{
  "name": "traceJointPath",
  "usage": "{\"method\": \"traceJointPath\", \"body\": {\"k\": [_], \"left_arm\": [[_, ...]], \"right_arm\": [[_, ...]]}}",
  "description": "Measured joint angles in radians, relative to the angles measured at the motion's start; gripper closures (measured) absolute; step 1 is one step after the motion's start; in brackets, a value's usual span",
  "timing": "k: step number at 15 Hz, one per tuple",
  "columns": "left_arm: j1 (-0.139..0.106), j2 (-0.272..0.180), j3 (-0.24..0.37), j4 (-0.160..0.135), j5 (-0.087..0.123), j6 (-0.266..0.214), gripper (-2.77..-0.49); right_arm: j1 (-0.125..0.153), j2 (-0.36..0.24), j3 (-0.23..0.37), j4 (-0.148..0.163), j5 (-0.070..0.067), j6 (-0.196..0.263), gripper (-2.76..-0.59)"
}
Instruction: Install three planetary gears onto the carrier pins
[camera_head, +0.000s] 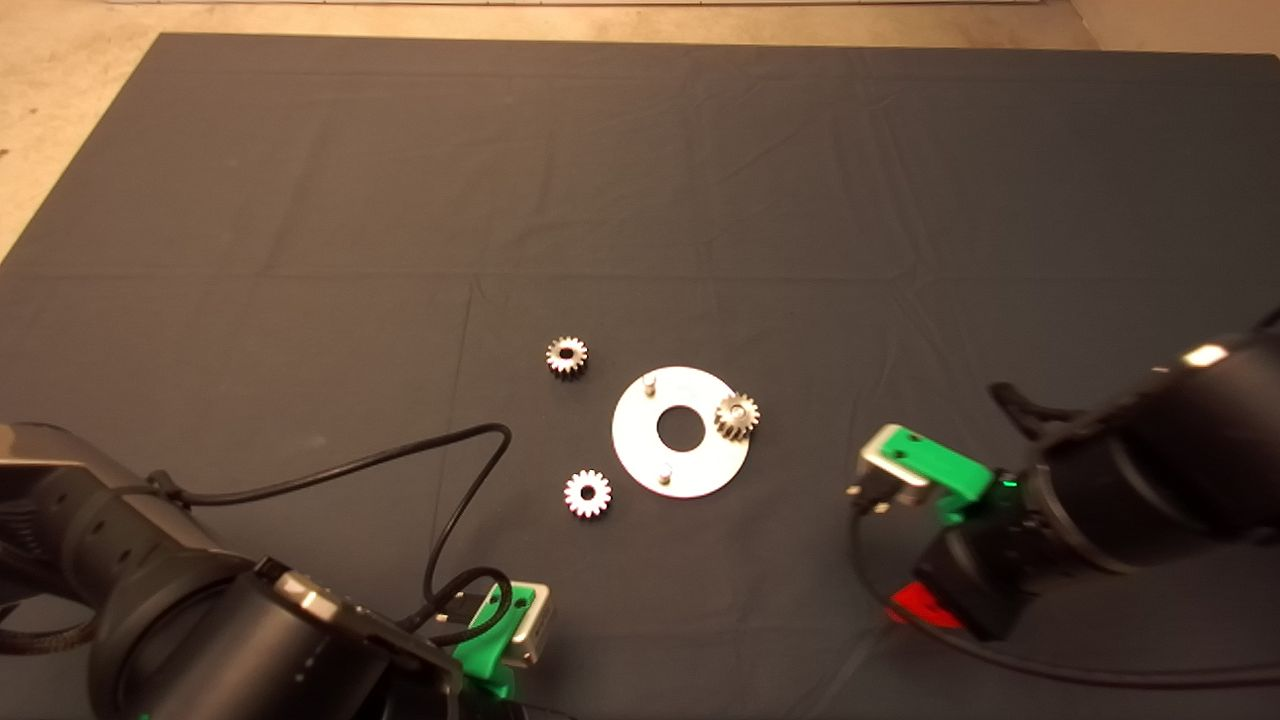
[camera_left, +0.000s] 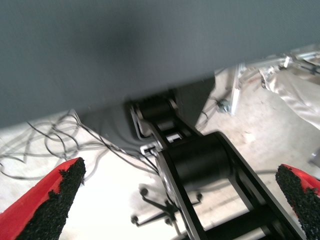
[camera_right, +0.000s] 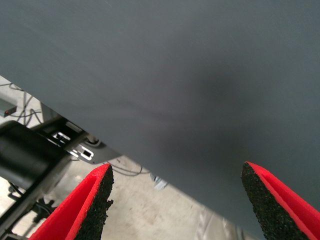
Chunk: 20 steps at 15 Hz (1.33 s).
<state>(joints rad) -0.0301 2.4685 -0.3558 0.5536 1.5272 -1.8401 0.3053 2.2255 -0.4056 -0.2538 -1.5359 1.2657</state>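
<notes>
The shiny carrier disc (camera_head: 640, 440) lies at the mat's middle. Two bare carrier pins (camera_head: 649, 383) (camera_head: 664, 472) stand on its left half. One planetary gear (camera_head: 737, 415) sits on the disc's right rim, with a stud tip showing in its bore. Two more gears lie flat on the mat to the left of the disc, one at the upper left (camera_head: 567, 355) and one at the lower left (camera_head: 587, 493). My right gripper (camera_right: 177, 172) is open and empty over the mat's near edge, right of the disc. My left gripper (camera_left: 182, 172) is open and empty at the lower left.
A black cable (camera_head: 440, 470) loops over the mat from the left arm (camera_head: 200, 620) toward the lower loose gear. The right arm (camera_head: 1150, 470) comes in from the right edge. Both wrist views show the mat's edge, floor cables and the robot's black base (camera_left: 200, 160).
</notes>
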Motion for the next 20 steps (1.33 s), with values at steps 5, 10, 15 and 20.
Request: {"method": "traceJointPath", "body": {"k": [5,10,15,20], "left_arm": [[-0.024,0.0,-0.1,-0.012,0.0,0.187,-2.77],[-0.09,0.0,-0.195,-0.09,0.0,0.343,-2.77],[-0.106,0.0,-0.184,-0.167,-0.001,0.381,-2.77],[-0.148,0.022,-0.183,-0.189,0.0,0.445,-2.77]], "right_arm": [[-0.07,-0.093,0.046,0.024,0.003,0.004,-1.89],[-0.198,-0.08,0.055,0.031,0.0,-0.005,-1.89],[-0.316,0.015,0.056,0.034,0.001,-0.009,-1.89],[-0.336,0.158,0.056,0.034,0.004,0.043,-1.89]]}}
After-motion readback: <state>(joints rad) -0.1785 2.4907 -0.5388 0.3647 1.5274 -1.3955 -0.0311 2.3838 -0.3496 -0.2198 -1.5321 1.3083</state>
